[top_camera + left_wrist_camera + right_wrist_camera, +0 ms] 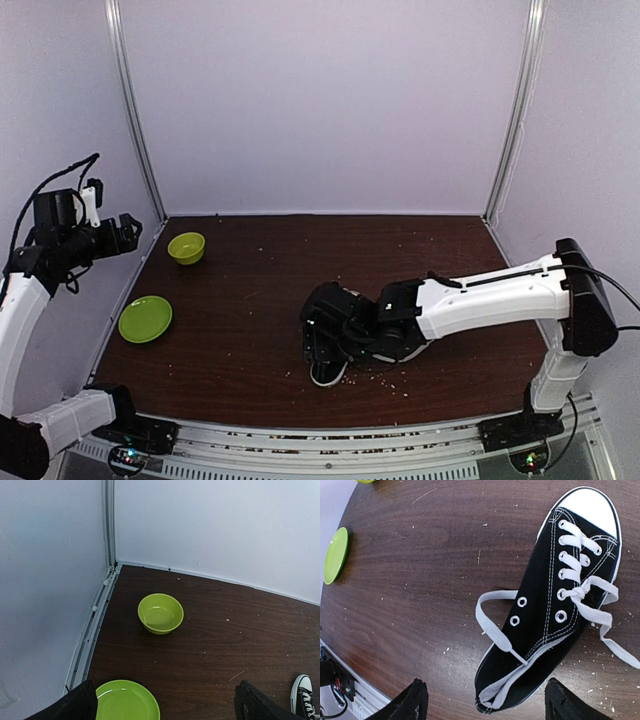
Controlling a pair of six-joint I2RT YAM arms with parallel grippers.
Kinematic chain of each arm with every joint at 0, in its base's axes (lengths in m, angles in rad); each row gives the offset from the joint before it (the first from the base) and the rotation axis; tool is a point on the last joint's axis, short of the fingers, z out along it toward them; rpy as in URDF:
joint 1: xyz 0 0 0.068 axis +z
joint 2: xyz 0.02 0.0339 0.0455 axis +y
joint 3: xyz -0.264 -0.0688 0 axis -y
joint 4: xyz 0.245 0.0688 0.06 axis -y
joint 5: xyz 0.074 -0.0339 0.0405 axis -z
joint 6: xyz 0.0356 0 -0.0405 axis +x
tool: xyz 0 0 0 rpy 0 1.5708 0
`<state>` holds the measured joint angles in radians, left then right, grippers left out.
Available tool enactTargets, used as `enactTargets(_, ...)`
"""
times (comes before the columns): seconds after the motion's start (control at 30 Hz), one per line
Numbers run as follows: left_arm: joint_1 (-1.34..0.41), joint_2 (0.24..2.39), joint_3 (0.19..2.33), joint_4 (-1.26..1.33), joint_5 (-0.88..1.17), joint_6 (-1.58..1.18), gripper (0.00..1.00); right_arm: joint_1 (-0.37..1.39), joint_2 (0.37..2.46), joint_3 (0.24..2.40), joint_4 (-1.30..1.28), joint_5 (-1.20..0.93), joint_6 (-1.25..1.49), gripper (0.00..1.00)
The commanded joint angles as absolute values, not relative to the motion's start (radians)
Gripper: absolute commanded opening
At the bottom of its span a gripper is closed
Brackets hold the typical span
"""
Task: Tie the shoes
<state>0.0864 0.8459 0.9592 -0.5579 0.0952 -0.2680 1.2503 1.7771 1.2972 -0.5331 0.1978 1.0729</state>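
The shoe (pixel 540 610) stood on its sole near the middle of the tabletop (pixel 260 290), toward the near edge. In the top view the right arm covered most of it, and little but the black heel end showed, pointing at the near edge. The laces (pixel 492 600) ran through the eyelets nearest the toe and met in a small knot (pixel 577 592) partway up. From there one end looped out on the wood beside the shoe and back across its opening, and the other trailed off on the far side.

The right fingers (pixel 412 705) hung above the heel end, spread wide and grasping nothing. The left fingers (pixel 75 705) were raised at the left wall, also released and empty. Below them sat a green bowl (pixel 160 613) and a green plate (pixel 127 700), well apart from the shoe.
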Motion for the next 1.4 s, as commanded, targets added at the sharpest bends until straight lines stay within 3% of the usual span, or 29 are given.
enactTargets(0.0, 0.093, 0.823, 0.983, -0.549, 0.007, -0.232, 0.98, 1.235, 1.849, 1.428, -0.667, 0.327, 0.966, 0.76)
enactTargets(0.17, 0.093, 0.809, 0.983, -0.555, -0.001, -0.219, 0.98, 1.189, 1.954, 1.545, -0.727, 0.311, 0.856, 0.66)
enactTargets(0.67, 0.093, 0.833, 0.985, -0.566, 0.024, -0.219, 0.98, 1.16, 2.219, 1.761, -0.714, 0.046, 0.66, 0.56)
enactTargets(1.0, 0.093, 0.861, 0.986, -0.569, 0.029, -0.222, 0.98, 1.192, 2.154, 1.755, -0.503, -0.398, 0.59, 0.52)
enactTargets(1.1, 0.093, 0.868, 0.986, -0.573, 0.025, -0.221, 0.98, 1.193, 2.103, 1.733, -0.486, -0.354, 0.605, 0.52)
enactTargets(1.27, 0.093, 0.873, 0.986, -0.574, 0.023, -0.221, 0.98, 1.183, 1.977, 1.636, -0.545, -0.054, 0.651, 0.62)
enactTargets(1.37, 0.094, 0.874, 0.986, -0.574, 0.026, -0.223, 0.98, 1.153, 1.939, 1.557, -0.581, 0.005, 0.701, 0.65)
